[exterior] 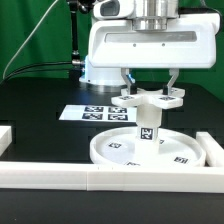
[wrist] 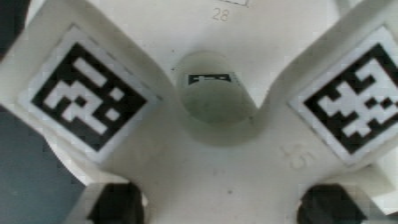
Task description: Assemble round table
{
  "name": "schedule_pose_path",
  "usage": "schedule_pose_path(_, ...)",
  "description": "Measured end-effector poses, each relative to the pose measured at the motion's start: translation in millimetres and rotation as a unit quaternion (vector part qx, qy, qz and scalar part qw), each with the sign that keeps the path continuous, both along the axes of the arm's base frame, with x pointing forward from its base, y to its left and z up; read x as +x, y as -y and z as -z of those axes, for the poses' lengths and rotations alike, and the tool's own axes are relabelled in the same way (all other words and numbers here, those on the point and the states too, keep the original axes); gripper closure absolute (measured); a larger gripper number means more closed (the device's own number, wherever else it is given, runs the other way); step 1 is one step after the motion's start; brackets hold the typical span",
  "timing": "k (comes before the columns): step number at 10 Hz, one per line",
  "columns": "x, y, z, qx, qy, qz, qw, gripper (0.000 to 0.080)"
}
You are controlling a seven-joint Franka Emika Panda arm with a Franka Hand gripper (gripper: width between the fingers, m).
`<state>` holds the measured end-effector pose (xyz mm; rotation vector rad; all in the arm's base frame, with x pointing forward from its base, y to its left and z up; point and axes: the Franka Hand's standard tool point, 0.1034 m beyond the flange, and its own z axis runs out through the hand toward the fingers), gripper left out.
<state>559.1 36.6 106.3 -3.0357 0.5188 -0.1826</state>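
The large round disc lies flat on the black table. The short thick leg stands upright at its middle. The cross-shaped foot piece sits on top of the leg. My gripper comes down from above, with one finger on either side of the foot piece, shut on it. In the wrist view the foot piece fills the picture, with two tagged arms and the leg showing between them. My gripper has its dark fingertips pressed into opposite notches between the arms.
The marker board lies on the table behind the disc. Long white bars edge the work area at the front, the exterior view's left and the exterior view's right. A green backdrop stands behind.
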Motion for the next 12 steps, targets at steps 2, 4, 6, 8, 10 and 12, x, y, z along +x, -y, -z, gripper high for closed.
schedule_pose_path(2, 0.0, 0.6, -0.5, 0.022, -0.002, 0.087, 0.996, 0.0369)
schedule_pose_path(4, -1.3, 0.0, -1.3, 0.04, -0.008, 0.19, 0.981, 0.0369)
schedule_pose_path(6, -1.9, -0.6, -1.2, 0.052, -0.015, 0.289, 0.956, 0.0369)
schedule_pose_path(8, -1.2, -4.4, 1.1, 0.082, -0.021, 0.399, 0.913, 0.0371)
schedule_pose_path(10, 2.0, -4.8, 1.2, 0.101, -0.028, 0.481, 0.87, 0.0379)
schedule_pose_path(12, 2.6, -5.4, 0.6, 0.111, -0.036, 0.551, 0.826, 0.0381)
